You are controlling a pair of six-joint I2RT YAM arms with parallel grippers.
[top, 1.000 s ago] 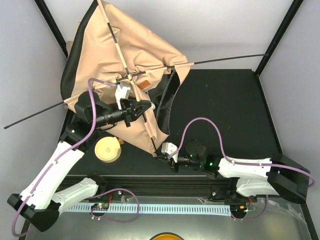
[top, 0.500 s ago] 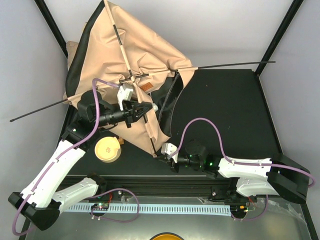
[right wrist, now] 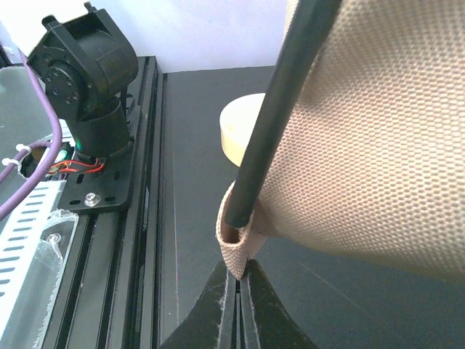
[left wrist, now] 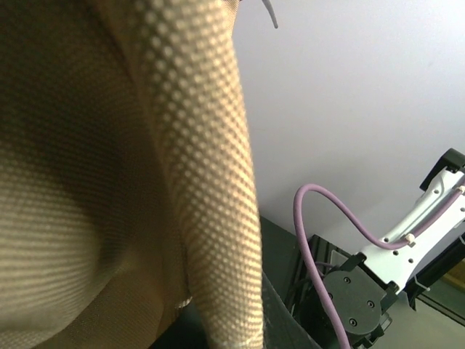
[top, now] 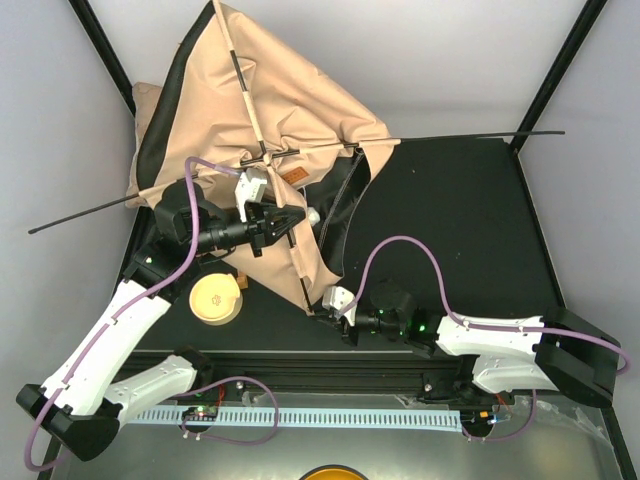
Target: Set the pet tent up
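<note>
Pinching the tent (top: pixel 300 100) by its near corner with the fully closed right gripper (right wrist: pixel 240 283), clamping its middle tight with the left gripper (top: pixel 293 221).

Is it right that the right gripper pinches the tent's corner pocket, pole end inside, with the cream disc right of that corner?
No: the top view shows the cream disc lying left of that corner. Otherwise yes: the right gripper pinches the pet tent by its corner pocket, pole end inside.
</note>
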